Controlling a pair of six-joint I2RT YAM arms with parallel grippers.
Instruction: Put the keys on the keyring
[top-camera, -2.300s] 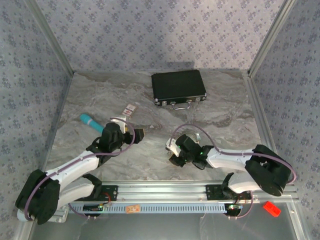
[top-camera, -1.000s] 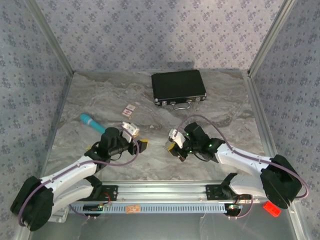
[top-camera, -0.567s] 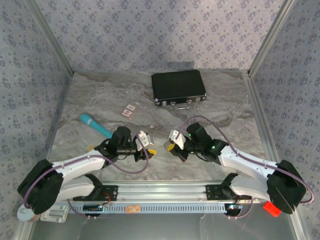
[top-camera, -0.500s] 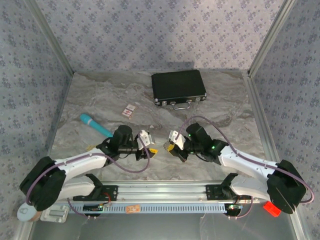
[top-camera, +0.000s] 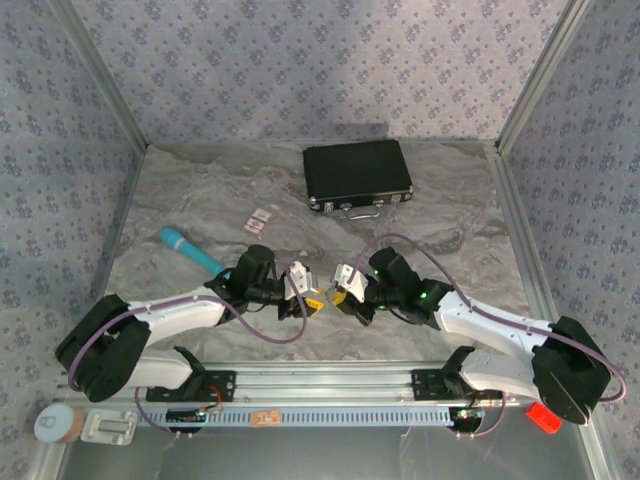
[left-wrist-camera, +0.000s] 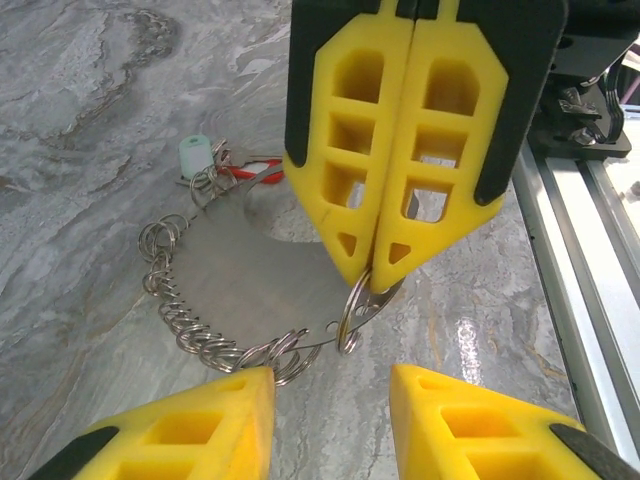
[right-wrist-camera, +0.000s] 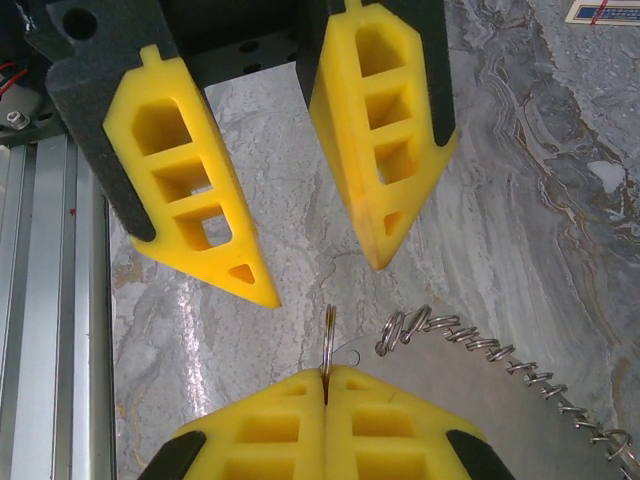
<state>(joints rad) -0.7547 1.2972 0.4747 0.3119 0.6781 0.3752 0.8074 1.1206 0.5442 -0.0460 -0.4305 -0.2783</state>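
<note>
Since the earliest frame, the left gripper (top-camera: 310, 298) has travelled from the teal stick (top-camera: 190, 250) to just beside the right gripper (top-camera: 342, 292). Its jaws are narrower than a second ago and stand apart on nothing. The right gripper is clamped on one ring of the keyring (left-wrist-camera: 180, 318), which trails away from it to the red tag (left-wrist-camera: 258, 172). From above we cannot resolve the keyring. The right gripper's tips hide the pinched ring's top.

My right gripper (top-camera: 342, 293) blocks my left gripper (top-camera: 312, 300) head-on, the keyring (left-wrist-camera: 355, 305) and chain (left-wrist-camera: 190, 330) strung between; open table (top-camera: 200, 190) beyond, black case (top-camera: 358, 175) far.
</note>
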